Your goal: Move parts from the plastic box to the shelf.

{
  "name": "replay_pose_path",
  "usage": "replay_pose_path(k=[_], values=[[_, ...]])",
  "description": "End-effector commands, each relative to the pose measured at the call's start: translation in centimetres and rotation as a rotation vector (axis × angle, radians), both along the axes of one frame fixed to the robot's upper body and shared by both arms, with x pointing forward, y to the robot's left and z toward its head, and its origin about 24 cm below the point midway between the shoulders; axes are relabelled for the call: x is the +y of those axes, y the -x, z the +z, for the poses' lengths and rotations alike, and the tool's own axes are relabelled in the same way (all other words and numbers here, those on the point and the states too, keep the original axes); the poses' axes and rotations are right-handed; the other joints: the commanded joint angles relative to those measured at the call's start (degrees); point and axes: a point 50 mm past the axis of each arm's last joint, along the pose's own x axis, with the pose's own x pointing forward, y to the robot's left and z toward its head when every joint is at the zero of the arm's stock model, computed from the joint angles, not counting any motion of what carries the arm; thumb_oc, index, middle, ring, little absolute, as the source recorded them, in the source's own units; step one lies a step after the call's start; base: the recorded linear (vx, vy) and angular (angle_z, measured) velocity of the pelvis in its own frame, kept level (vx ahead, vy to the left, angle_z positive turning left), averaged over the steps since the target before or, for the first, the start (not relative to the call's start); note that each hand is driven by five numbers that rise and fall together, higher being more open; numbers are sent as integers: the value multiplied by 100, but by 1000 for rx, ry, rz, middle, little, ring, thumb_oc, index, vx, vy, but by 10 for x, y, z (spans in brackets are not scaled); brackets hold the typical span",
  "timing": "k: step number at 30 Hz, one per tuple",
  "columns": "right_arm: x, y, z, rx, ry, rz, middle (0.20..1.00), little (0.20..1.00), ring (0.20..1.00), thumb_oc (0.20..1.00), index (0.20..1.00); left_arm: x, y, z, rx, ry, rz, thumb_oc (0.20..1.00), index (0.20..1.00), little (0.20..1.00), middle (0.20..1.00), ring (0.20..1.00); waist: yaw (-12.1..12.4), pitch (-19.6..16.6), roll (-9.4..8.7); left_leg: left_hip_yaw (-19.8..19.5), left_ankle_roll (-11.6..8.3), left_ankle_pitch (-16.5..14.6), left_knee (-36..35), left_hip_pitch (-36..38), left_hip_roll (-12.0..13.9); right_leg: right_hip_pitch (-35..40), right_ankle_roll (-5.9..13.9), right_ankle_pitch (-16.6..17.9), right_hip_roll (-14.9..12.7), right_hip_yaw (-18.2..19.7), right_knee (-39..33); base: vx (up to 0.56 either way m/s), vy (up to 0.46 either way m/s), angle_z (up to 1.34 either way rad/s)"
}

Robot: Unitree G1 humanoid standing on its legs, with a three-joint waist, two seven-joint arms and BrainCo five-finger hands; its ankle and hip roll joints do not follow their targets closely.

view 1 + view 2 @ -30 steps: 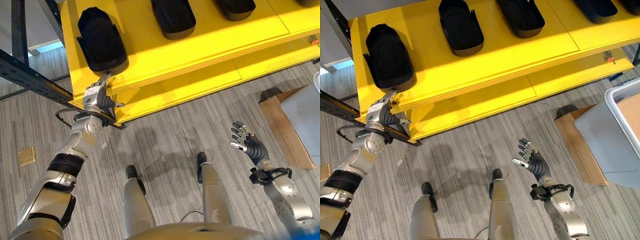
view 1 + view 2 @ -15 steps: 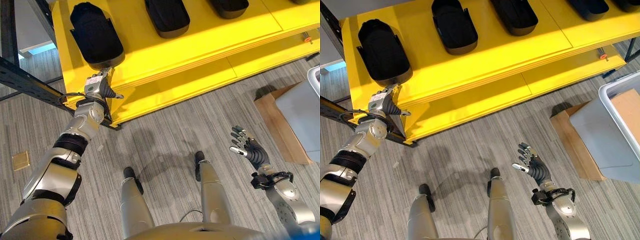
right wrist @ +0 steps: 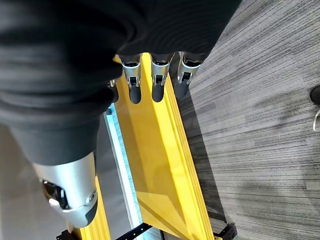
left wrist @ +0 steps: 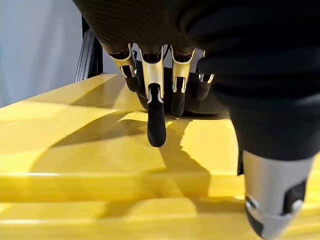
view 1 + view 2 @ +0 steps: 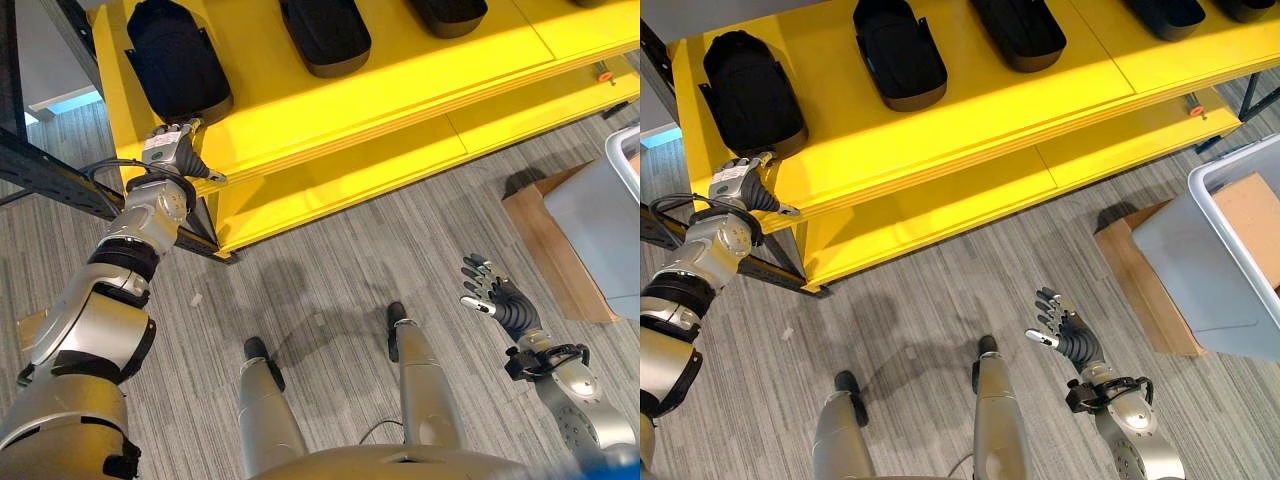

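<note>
Parts already sit in a row on the top board of the yellow shelf [image 5: 970, 100]: the far-left part [image 5: 750, 92], a second part [image 5: 898, 52] to its right, a third part [image 5: 1025, 28] further right, and more at the far right edge. So a good share of the job looks done. The plastic box [image 5: 1225, 262] stands at the right, on a cardboard carton, with something brown inside it; whether any parts are left in there cannot be told.

The left hand [image 5: 740, 185] is at the shelf's near left corner, just short of the far-left part. Its fingers [image 4: 156, 117] hang loosely extended over the yellow board and grasp nothing. The right hand [image 5: 1065, 330] floats high over the floor, well apart from both shelf and box, fingers spread and empty.

The parts are black, matte, shoe-shaped shells with a rounded closed end and raised side walls. The shelf boards are smooth, glossy and flat-edged, on a dark metal frame. The box is pale grey with thin, smooth walls; the floor is grey striped carpet.
</note>
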Motion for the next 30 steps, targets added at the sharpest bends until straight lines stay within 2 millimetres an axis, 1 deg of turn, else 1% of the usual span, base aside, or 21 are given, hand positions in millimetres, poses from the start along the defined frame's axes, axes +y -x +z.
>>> replay_pose_path(k=[1, 3, 12, 17, 24, 30], values=[[3, 4, 11, -54, -20, 36, 1000, 1000, 1000, 1000, 1000, 30, 7, 25, -52, -13, 107, 1000, 1000, 1000, 1000, 1000, 19, -241, -48, -213, 123, 357, 222, -425, -122, 115, 6, 730, -12, 47, -375, 0, 0, 0], [3, 4, 11, -54, -27, 36, 1000, 1000, 1000, 1000, 1000, 33, 7, 33, -62, -25, 120, 1000, 1000, 1000, 1000, 1000, 0, -244, -48, -212, 125, 351, 262, -471, -124, 92, 14, 735, -15, 46, -361, 0, 0, 0], [2, 5, 10, -47, -35, 35, 1000, 1000, 1000, 1000, 1000, 33, 7, 36, -68, -19, 111, 1000, 1000, 1000, 1000, 1000, 8, -241, -52, -209, 131, 335, 273, -448, -144, 106, 23, 735, -45, 68, -372, 0, 0, 0], [2, 6, 10, -47, -32, 38, 1000, 1000, 1000, 1000, 1000, 31, 8, 29, -62, 14, 94, 1000, 1000, 1000, 1000, 1000, 36, -222, -59, -221, 136, 337, 264, -449, -153, 106, 15, 729, -46, 67, -365, 0, 0, 0], [2, 6, 8, -37, -27, 44, 1000, 1000, 1000, 1000, 1000, 31, 8, 24, -48, 20, 97, 1000, 1000, 1000, 1000, 1000, 44, -216, -63, -215, 139, 330, 290, -456, -150, 90, 8, 728, -40, 69, -341, 0, 0, 0], [1, 7, 8, -31, -23, 49, 1000, 1000, 1000, 1000, 1000, 38, 8, 36, -54, -2, 127, 1000, 1000, 1000, 1000, 1000, 14, -250, -66, -195, 148, 305, 327, -463, -153, 84, 19, 748, -38, 91, -359, 0, 0, 0]])
